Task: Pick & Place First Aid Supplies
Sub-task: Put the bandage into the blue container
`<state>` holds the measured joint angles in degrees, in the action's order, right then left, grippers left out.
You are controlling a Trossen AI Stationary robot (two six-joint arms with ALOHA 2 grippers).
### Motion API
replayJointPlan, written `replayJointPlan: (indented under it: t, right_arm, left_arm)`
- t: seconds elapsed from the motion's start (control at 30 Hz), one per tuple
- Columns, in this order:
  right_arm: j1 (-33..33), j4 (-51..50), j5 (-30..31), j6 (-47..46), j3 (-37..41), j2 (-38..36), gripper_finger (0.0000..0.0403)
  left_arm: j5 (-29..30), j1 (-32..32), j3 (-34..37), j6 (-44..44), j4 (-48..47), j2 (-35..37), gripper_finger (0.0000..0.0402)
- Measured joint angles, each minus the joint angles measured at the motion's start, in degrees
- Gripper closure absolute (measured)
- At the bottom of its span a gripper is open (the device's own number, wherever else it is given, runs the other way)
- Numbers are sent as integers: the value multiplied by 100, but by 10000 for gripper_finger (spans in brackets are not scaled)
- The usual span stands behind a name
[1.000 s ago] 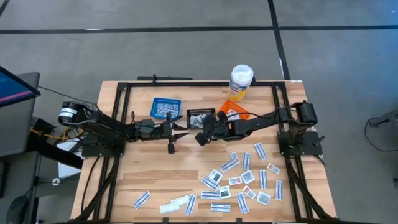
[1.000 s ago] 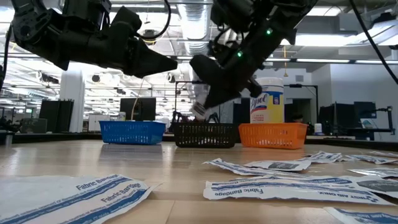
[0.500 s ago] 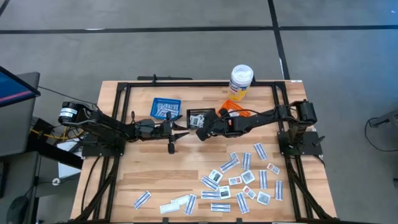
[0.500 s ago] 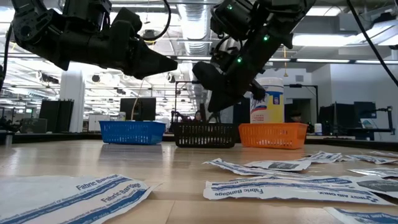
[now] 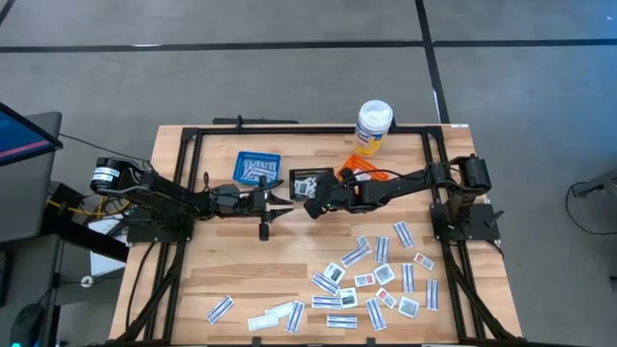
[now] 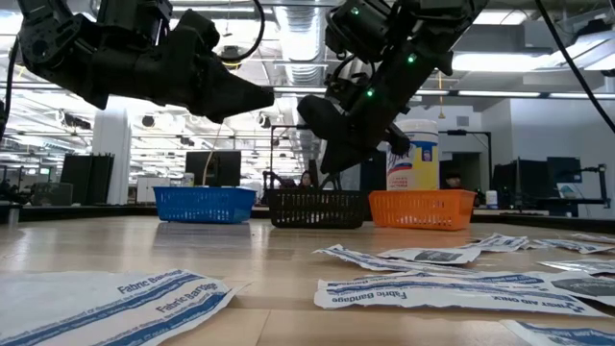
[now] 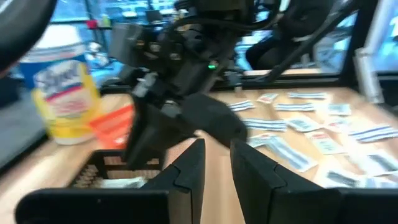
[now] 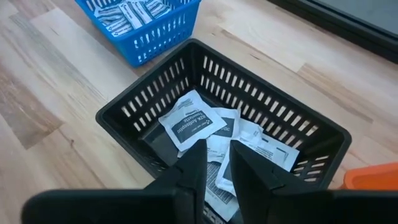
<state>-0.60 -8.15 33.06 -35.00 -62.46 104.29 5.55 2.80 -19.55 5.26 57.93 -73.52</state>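
My right gripper [image 8: 214, 163], fingers slightly parted and empty, hangs over the black basket [image 8: 130, 118] of packets [image 8: 189, 124]; dropping lower risks snagging its rim; more supplies [image 5: 371, 280] wait on the table

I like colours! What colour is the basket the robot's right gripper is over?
Black. The basket under the right gripper shows best in the right wrist view.

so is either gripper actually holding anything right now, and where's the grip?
Nothing is held. The right gripper hangs over the black basket, fingers parted with nothing between them; packets lie in the basket below. The left gripper waits beside it, also bare.
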Motion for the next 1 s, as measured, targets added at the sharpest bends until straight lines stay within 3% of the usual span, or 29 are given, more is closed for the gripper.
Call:
replayJointPlan:
  t: [0.2, 0.33, 0.47, 0.63, 0.73, 0.9, 1.0]
  right_arm:
    - [-2, 1, -1, 146, 0, 0, 339]
    - [-2, 1, 0, 245, 0, 0, 339]
    - [-1, 3, -1, 246, 1, 2, 339]
    - [-2, 14, 0, 247, 2, 2, 339]
    - [0, 23, -2, 256, 2, 2, 339]
    - [-1, 22, -2, 256, 2, 2, 339]
    - [0, 20, -2, 256, 2, 2, 339]
  left_arm:
    - [-395, 495, 0, -744, -171, 0, 325]
    - [-38, 1274, -38, -836, -645, 2, 325]
    - [579, 2074, -564, -1121, -2139, 0, 325]
    - [718, 2753, -1693, -2150, -5591, 0, 325]
    - [651, 3129, -2211, -3026, -7130, 0, 325]
    - [-331, 3795, -2465, -4749, -7889, 1, 325]
    - [-456, 4267, -2399, -5556, -7874, -82, 325]
